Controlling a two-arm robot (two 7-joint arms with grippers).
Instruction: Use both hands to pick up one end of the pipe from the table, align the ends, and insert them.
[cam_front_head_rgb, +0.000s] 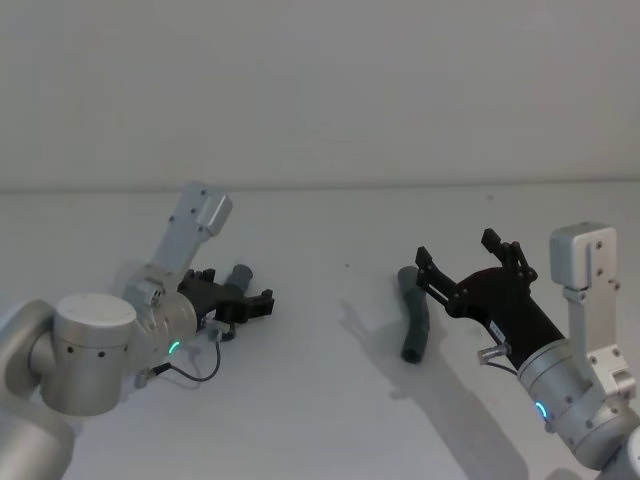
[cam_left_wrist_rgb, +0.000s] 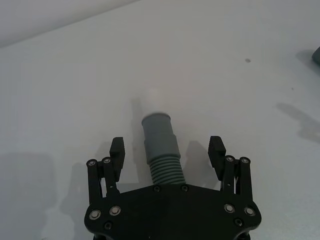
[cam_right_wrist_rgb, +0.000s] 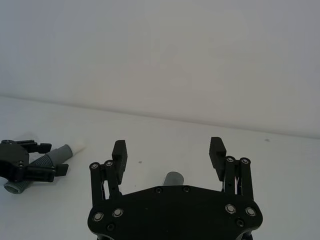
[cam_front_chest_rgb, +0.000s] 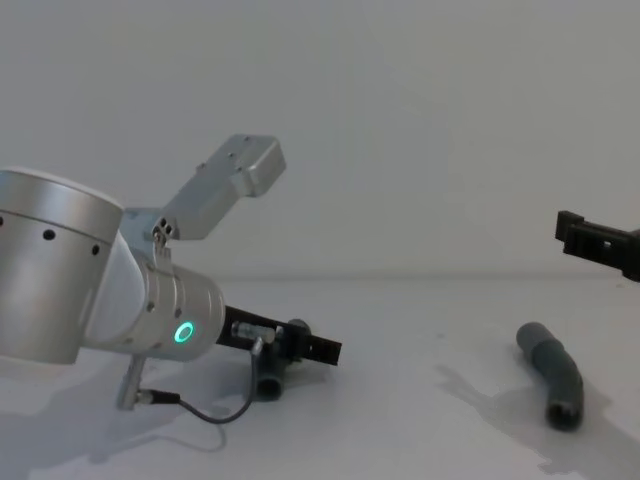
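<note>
One grey pipe piece (cam_left_wrist_rgb: 160, 145) lies on the white table (cam_front_head_rgb: 320, 420). My left gripper (cam_left_wrist_rgb: 167, 150) is low over it and open, a finger on each side of its ribbed part with a gap to both. The same piece (cam_front_head_rgb: 241, 273) and left gripper (cam_front_head_rgb: 245, 292) sit left of centre in the head view. The other piece (cam_front_head_rgb: 412, 312), dark grey and bent, lies to the right. My right gripper (cam_front_head_rgb: 456, 248) hovers open just beside and above it. Its round end (cam_right_wrist_rgb: 173, 178) peeks out under the right gripper (cam_right_wrist_rgb: 168, 149).
A plain wall stands behind the table's far edge. Bare white table lies between the two pieces and in front of them. The left arm's silver wrist with its green ring (cam_front_chest_rgb: 183, 332) looms large at the left of the chest view.
</note>
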